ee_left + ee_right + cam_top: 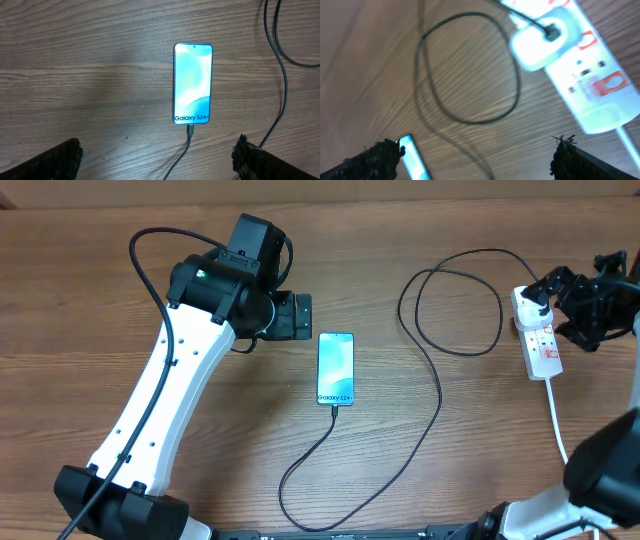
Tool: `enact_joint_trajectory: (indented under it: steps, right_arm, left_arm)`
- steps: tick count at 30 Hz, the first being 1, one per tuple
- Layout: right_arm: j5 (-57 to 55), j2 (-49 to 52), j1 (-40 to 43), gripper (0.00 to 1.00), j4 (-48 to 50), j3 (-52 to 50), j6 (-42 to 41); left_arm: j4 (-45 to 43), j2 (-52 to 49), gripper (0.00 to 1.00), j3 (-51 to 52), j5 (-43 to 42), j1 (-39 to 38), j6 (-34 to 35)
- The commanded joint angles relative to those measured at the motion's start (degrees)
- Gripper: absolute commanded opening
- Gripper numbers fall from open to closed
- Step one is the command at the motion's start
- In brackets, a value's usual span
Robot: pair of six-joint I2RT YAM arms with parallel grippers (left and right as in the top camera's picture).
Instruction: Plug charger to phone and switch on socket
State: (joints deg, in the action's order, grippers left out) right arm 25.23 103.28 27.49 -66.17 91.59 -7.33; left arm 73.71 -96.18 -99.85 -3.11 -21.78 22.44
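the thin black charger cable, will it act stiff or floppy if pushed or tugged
Probably floppy: the long thin black charger cable lies in loose loops and curves. Likely light, so a push would shift only nearby slack. A hard tug might drag the slim blue-screened phone, since its tip is plugged in there.

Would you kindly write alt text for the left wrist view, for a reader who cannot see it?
A slim smartphone with a lit light blue screen lies flat on a brown wood-grain table, a thin black charger cable plugged into its bottom edge. The black fingertips of the open left gripper show in the bottom corners.
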Motion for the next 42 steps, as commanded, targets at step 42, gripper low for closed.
enact_joint_trajectory:
  steps: [42]
  right_arm:
    - [-4.4,16.5,0.8,1.00,17.2,1.4,7.8]
  left_arm:
    - [-0.1,0.1,0.99,-1.1,0.7,-0.5,-0.6]
